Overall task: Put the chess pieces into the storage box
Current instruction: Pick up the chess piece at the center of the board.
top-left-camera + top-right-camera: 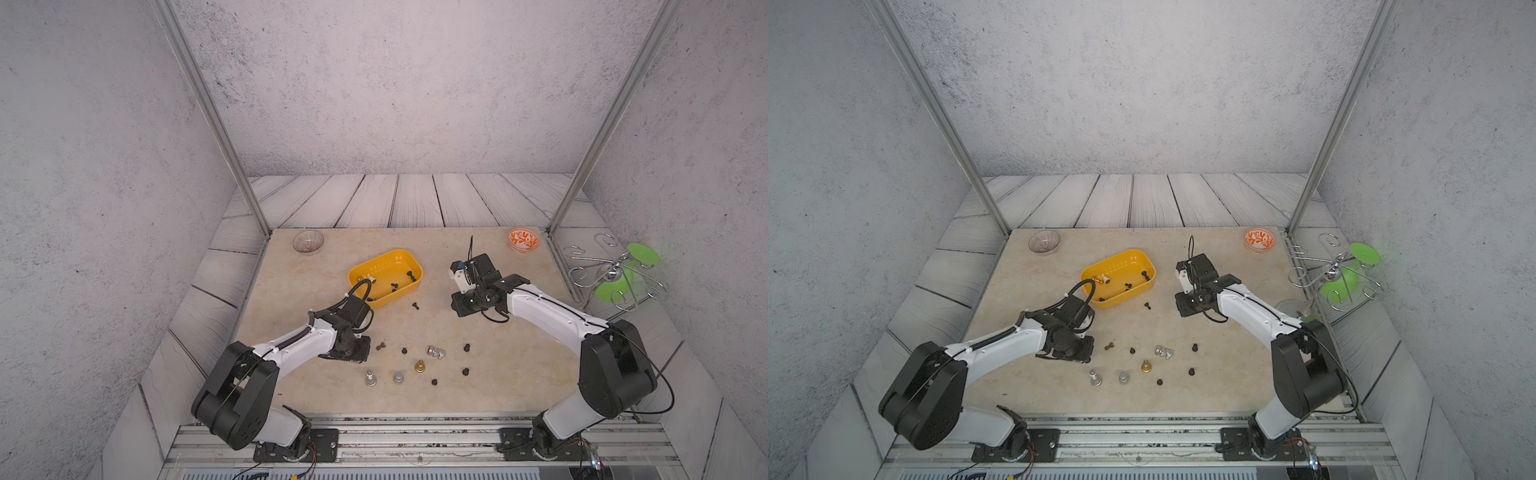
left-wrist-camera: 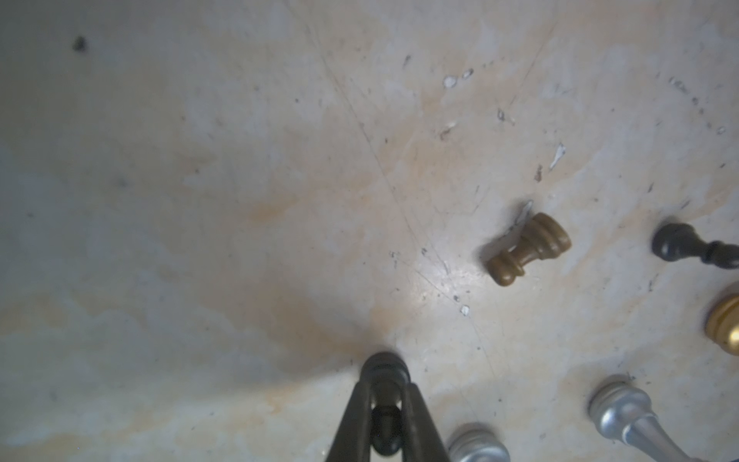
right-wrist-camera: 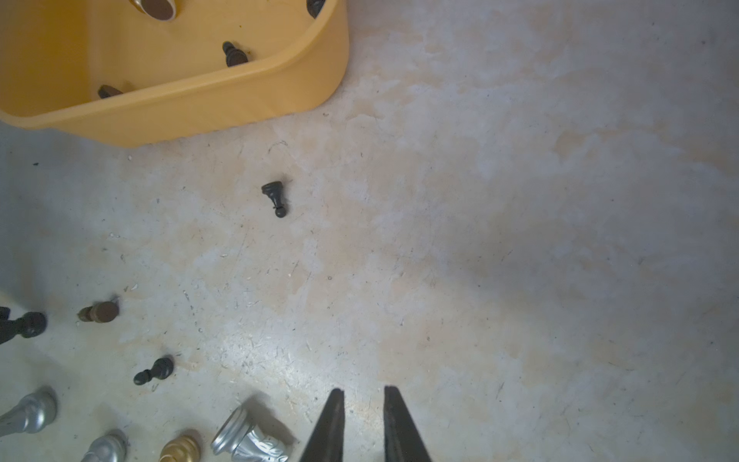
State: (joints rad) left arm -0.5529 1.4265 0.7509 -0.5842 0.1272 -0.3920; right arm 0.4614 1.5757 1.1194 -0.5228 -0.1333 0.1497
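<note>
The yellow storage box (image 1: 409, 254) (image 1: 1142, 254) (image 3: 200, 108) sits mid-table with several chess pieces inside. In the left wrist view my left gripper (image 2: 384, 386) is shut on a small black pawn (image 2: 385, 370) down at the tabletop, near a fallen brown piece (image 2: 528, 248) (image 1: 380, 345). A black pawn (image 1: 414, 306) (image 3: 275, 198) lies just in front of the box. Silver pieces (image 1: 370, 378), a gold piece (image 1: 420, 366), a toppled silver piece (image 1: 436, 352) and small black pieces (image 1: 466, 347) stand near the front. My right gripper (image 3: 364, 390) hovers right of the box, jaws slightly apart and empty.
A clear ribbed bowl (image 1: 308, 242) stands at the back left corner and an orange-patterned bowl (image 1: 523, 240) at the back right. A wire rack with a green stand (image 1: 623, 274) sits off the mat to the right.
</note>
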